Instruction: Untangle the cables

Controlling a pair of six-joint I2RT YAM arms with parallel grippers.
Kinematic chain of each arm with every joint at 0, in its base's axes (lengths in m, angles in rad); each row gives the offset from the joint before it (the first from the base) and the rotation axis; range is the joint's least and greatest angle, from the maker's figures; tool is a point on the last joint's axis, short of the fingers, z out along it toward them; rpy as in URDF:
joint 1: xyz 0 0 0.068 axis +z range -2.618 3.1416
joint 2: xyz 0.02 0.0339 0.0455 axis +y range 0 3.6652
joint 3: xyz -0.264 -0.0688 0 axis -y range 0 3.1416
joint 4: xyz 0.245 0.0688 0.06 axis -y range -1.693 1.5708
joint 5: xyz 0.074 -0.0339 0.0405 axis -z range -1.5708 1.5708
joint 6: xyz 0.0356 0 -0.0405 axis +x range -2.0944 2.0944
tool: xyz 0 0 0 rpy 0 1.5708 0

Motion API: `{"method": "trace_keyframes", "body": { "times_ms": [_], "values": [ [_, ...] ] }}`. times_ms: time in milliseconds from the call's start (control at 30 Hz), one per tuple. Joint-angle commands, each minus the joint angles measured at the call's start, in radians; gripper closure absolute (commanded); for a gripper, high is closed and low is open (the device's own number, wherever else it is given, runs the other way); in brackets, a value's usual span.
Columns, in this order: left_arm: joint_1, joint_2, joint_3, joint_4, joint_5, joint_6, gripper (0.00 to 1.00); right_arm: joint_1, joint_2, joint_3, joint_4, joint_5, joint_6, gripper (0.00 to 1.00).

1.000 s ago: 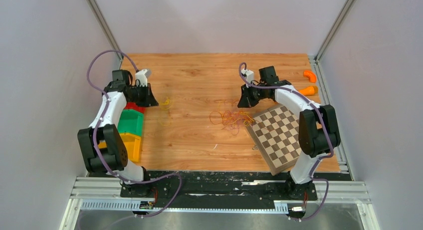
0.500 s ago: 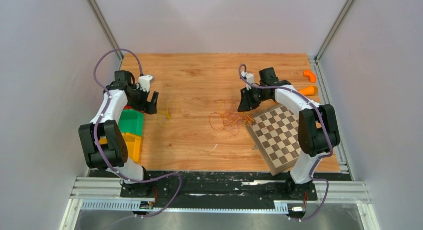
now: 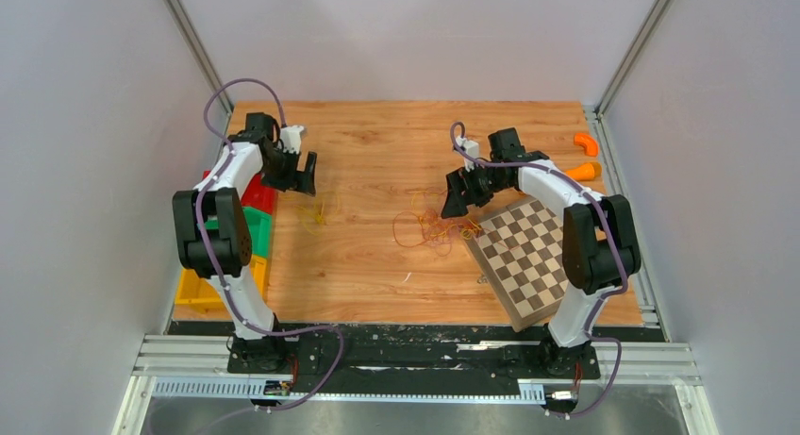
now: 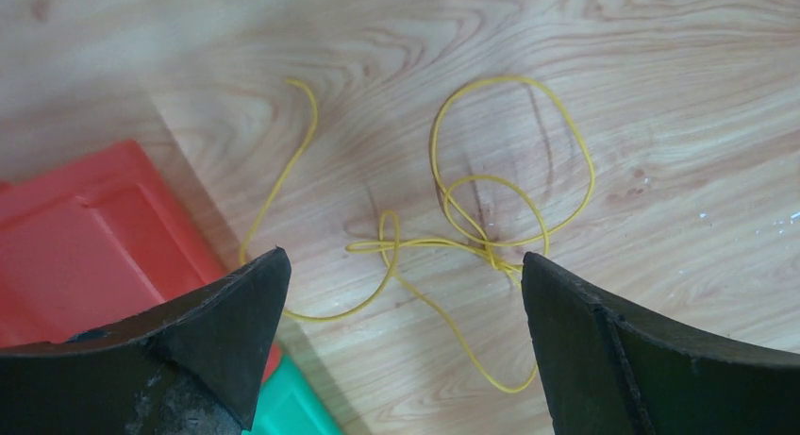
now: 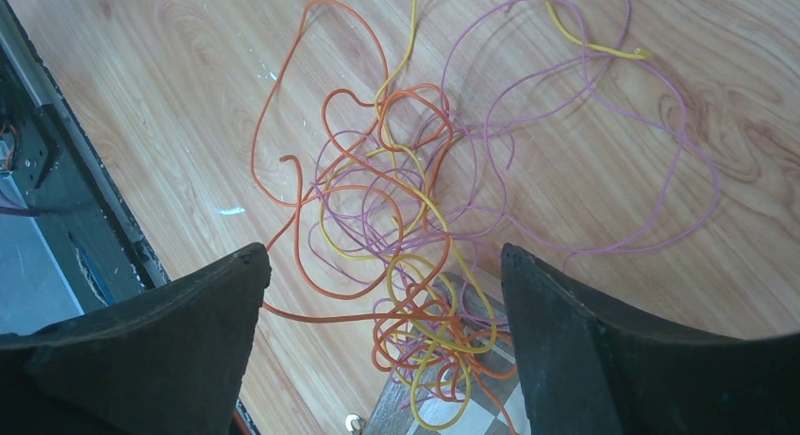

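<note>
A single yellow cable (image 3: 319, 212) lies in loose loops on the wooden table, apart from the rest. My left gripper (image 3: 307, 175) hovers over it, open, and in the left wrist view the yellow cable (image 4: 491, 251) sits between and beyond the fingertips of this gripper (image 4: 404, 284), untouched. A tangle of orange, yellow and pale purple cables (image 3: 434, 225) lies mid-table, partly over a corner of the checkerboard (image 3: 528, 256). My right gripper (image 3: 455, 197) is open just above it. In the right wrist view the tangle (image 5: 415, 265) runs between the spread fingers of that gripper (image 5: 385, 265), and nothing is gripped.
Red (image 3: 257, 194), green (image 3: 259, 229) and yellow (image 3: 193, 289) bins line the table's left edge; the red bin (image 4: 94, 237) is close beside my left fingers. Two orange pieces (image 3: 586, 142) (image 3: 585, 171) lie at the far right. The black front rail (image 5: 66, 199) borders the table.
Both grippers have gone from shut to open. The left arm has swung toward the far side and a little right, and the yellow cable now lies on the table. The right arm barely moved.
</note>
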Motion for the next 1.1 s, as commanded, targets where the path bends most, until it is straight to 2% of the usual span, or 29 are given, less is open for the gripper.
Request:
{"method": "trace_keyframes", "body": {
  "times_ms": [0, 133, 367, 600, 767, 833, 967, 1067],
  "values": [
    [0.003, 0.029, 0.006, -0.006, 0.001, -0.169, 0.0, 0.002, -0.01, 0.029, 0.001, -0.011, -0.005, 0.07],
    [0.0, 0.058, -0.033, -0.036, 0.084, -0.248, 0.0, 0.001, -0.01, 0.028, -0.003, -0.013, -0.008, 0.06],
    [-0.081, 0.004, -0.186, 0.089, 0.089, -0.376, 0.0, 0.002, -0.002, 0.03, -0.005, -0.027, -0.007, 0.06],
    [-0.177, 0.023, -0.209, 0.157, -0.013, -0.407, 0.0, 0.001, -0.007, 0.026, -0.008, -0.025, -0.008, 0.06],
    [-0.248, 0.06, -0.189, 0.155, -0.192, -0.409, 0.0, 0.001, -0.008, 0.016, -0.009, -0.028, -0.009, 0.06],
    [-0.262, 0.087, -0.168, 0.141, -0.245, -0.404, 0.06, 0.002, -0.006, 0.017, -0.008, -0.03, -0.007, 0.06],
    [-0.328, 0.113, -0.131, 0.126, -0.399, -0.366, 0.24, 0.0, -0.006, 0.019, -0.008, -0.029, -0.005, 0.07],
    [-0.349, 0.133, -0.116, 0.102, -0.431, -0.347, 0.38, 0.0, -0.011, 0.02, -0.01, -0.023, -0.008, 0.07]
  ]
}}
